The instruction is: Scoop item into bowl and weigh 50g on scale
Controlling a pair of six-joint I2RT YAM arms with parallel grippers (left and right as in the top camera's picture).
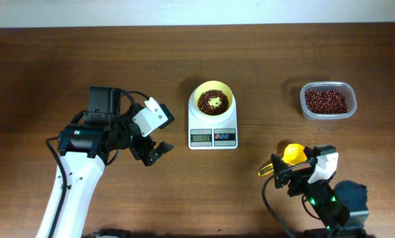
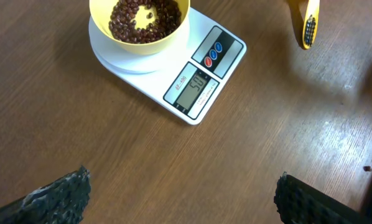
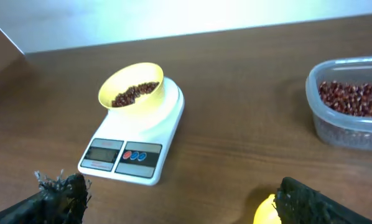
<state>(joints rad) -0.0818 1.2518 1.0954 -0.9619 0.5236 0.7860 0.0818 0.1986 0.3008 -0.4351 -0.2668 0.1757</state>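
Observation:
The pale yellow bowl [image 1: 229, 94] stands on the white scale [image 1: 213, 137] at the table's centre, with dark red-brown beans [image 1: 208, 104] inside it. My left gripper [image 1: 154, 151] hovers open to the left of the scale, holding nothing. The left wrist view looks down on the bowl [image 2: 136, 48], the scale [image 2: 198, 87] with its lit display, and bare wood between the left gripper's [image 2: 185, 196] fingers. At the front right my right gripper [image 1: 291, 168] is open, with the orange-yellow scoop [image 1: 292, 155] lying on the table by its fingers. The scoop [image 3: 265, 213] peeks out beside the right fingertip [image 3: 304, 199].
A clear plastic tub [image 1: 327, 100] of beans sits at the back right, also seen in the right wrist view as the tub [image 3: 348, 127]. The scoop's handle [image 2: 308, 22] shows at the top right of the left wrist view.

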